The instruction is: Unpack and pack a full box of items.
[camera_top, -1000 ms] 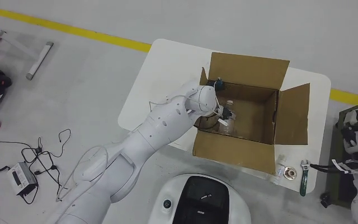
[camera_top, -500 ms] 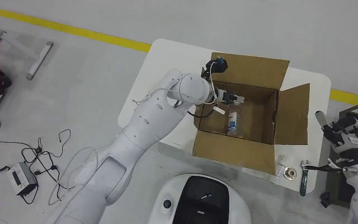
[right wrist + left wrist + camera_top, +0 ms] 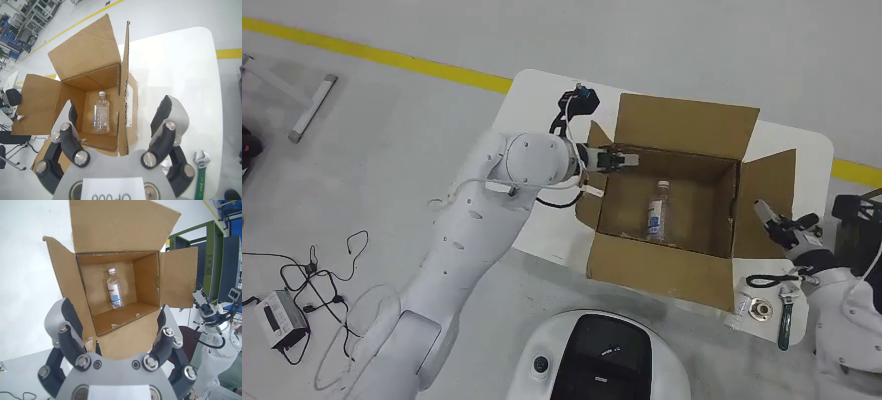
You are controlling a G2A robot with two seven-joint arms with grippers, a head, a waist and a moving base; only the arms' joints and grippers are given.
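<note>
An open cardboard box (image 3: 712,265) stands on the white table (image 3: 532,130). One clear plastic bottle (image 3: 655,212) with a white cap lies on the box floor. My left gripper (image 3: 623,158) is open and holds nothing, hovering just outside the box's left wall near the far corner. In the left wrist view its fingers (image 3: 71,313) frame the box (image 3: 143,283) and bottle (image 3: 114,292). My right gripper (image 3: 770,218) is open beside the box's right flap. The right wrist view looks past that gripper (image 3: 118,111) to the bottle (image 3: 102,113).
A green-handled wrench (image 3: 785,318) lies at the table's near right corner, beside a small round metal part (image 3: 760,308) and a small white item (image 3: 743,292). The wrench (image 3: 201,170) is close under my right gripper. Cables lie on the floor at left.
My left gripper let go of the bottle and drew back out of the box to its left edge. The bottle now lies on the box floor. The right arm came in towards the right flap.
</note>
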